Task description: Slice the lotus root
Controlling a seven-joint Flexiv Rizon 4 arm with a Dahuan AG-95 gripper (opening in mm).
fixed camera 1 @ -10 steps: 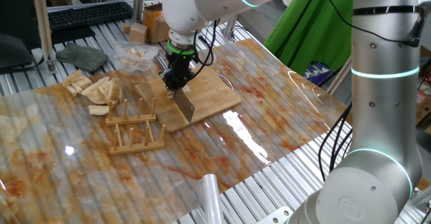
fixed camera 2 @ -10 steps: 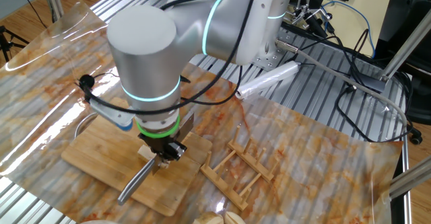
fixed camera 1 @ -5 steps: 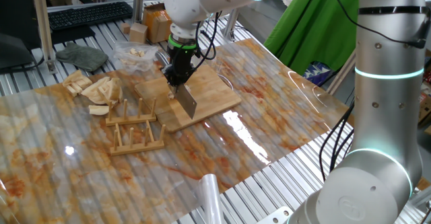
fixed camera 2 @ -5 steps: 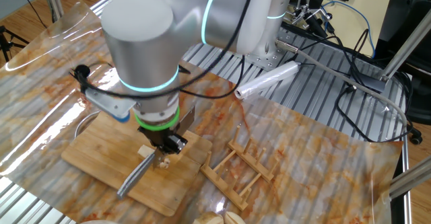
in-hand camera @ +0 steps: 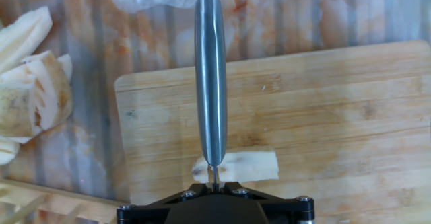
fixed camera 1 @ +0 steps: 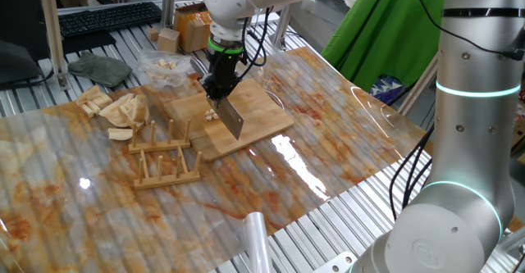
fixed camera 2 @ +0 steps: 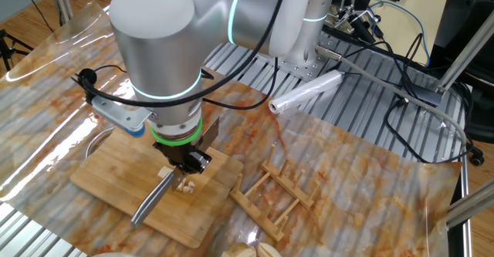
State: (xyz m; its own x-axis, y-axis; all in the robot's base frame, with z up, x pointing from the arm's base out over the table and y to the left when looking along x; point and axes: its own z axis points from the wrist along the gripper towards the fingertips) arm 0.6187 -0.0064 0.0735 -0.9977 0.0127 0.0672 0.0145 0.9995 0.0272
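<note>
1. On my far left in one fixed view, a heap of tan wedge slices point(fixed camera 1: 115, 109) lies on the tabletop point(fixed camera 1: 328, 134); the hand view shows them at its left edge point(in-hand camera: 30, 83), off the board.
2. Just in front of that heap stands a small wooden rack point(fixed camera 1: 162, 158), beside the near-left edge of the board.
3. Behind the slices, toward the back, I see a clear plastic bag point(fixed camera 1: 164, 66) with pale chunks in it.
4. The bamboo cutting board point(fixed camera 1: 262, 109) sits mid-tabletop. In the hand view its bare surface point(in-hand camera: 350, 116) fills the right half of my picture.
5. The lotus root point(in-hand camera: 236, 165), a small cream chunk, lies on the board directly under the knife; from the other fixed view I see it as pale bits point(fixed camera 2: 184, 184) on the board, just below the end effector.
6. My end effector point(fixed camera 1: 218, 93) points straight down over the board, its jaws clamped narrow on the knife point(fixed camera 1: 232, 119). The blade slants down toward the board in the fixed views, and in the hand view the steel point(in-hand camera: 210, 83) runs straight away from the fingers, across the board's far edge.
7. I cannot tell whether the blade's edge touches the root.
</note>
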